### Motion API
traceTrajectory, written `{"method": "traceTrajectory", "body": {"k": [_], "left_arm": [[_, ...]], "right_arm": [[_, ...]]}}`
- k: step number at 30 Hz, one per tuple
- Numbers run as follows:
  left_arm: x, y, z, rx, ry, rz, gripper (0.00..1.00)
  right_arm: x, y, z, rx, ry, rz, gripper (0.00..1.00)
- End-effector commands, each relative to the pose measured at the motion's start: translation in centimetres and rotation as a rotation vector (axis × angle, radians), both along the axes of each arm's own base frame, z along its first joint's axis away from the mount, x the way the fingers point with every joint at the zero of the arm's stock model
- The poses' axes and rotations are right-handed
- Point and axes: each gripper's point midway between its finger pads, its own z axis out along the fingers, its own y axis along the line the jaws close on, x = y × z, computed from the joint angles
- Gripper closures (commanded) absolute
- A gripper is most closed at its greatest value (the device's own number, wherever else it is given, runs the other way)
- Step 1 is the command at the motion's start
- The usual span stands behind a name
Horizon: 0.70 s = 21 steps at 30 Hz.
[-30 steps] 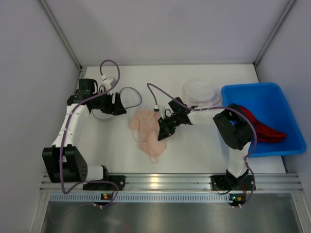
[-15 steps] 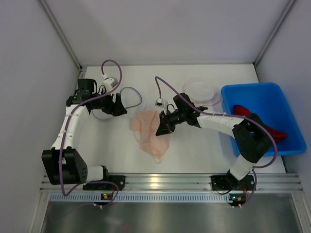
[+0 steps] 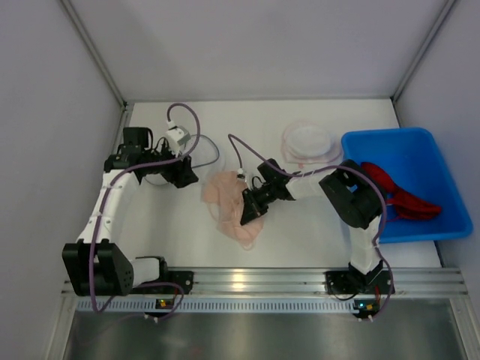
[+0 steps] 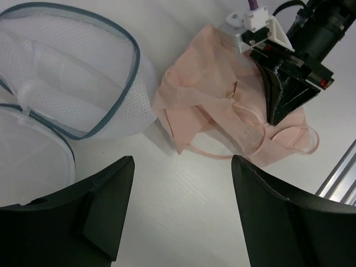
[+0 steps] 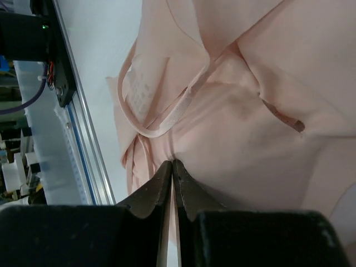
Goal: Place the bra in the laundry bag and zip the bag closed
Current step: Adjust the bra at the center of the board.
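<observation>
Progress is at the very start: the peach-pink fabric bra lies crumpled on the white table in the middle of the frame, just beside the white mesh laundry bag with its blue-grey rim, not inside it. On a fold of the bra the right end effector is pinched tight; the left end effector stands wide, holding nothing, near the bag. Carrying over, inserting and zipping all remain.

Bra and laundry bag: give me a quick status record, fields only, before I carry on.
bra: pink, crumpled beside the laundry bag, outside it
laundry bag: white mesh, lying open
right pincer: shut, pinching the bra's fabric
left pincer: open, holding nothing, near the bag
task: bagging and zipping not yet done
</observation>
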Motion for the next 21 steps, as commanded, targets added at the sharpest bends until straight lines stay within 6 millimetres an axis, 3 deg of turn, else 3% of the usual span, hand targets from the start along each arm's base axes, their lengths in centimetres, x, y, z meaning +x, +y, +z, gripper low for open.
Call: {"method": "traceTrajectory", "body": {"k": [1,4,8,9,12,14,21], "left_arm": [[-1.1,-1.3,-0.3,0.107,-0.168,-0.176,0.24],[-3.6,-3.3,-2.3,0.205,-0.219,-0.346,0.26],[-8.2,-7.9,-4.4,0.303,-0.328,-0.666,0.28],[-8.9,-8.6,-5.0,0.320,-0.340,-0.721,0.28],[-10.5,-10.8,-6.9,0.369,-0.377,-0.919,0.29],[-10.8,-12.2,-7.5,0.390,-0.412,-1.025,0.29],[-9.8,-14.5,-10.9,0.454,-0.414,-1.231,0.30]], "right_arm": [[1.5,-1.7,-2.5,-0.139,-0.078,-0.059,0.93],[1.6,-1.3,-0.5,-0.104,-0.081,-0.069,0.92],[1.9,-0.7,3.4,-0.014,-0.080,-0.084,0.87],[2.1,-0.5,5.0,0.015,-0.098,-0.087,0.86],[2.1,-0.6,6.9,0.045,-0.122,-0.086,0.85],[1.6,-0.8,6.5,0.039,-0.098,-0.076,0.85],[0.6,-2.3,-0.1,-0.100,-0.016,-0.039,0.85]]}}
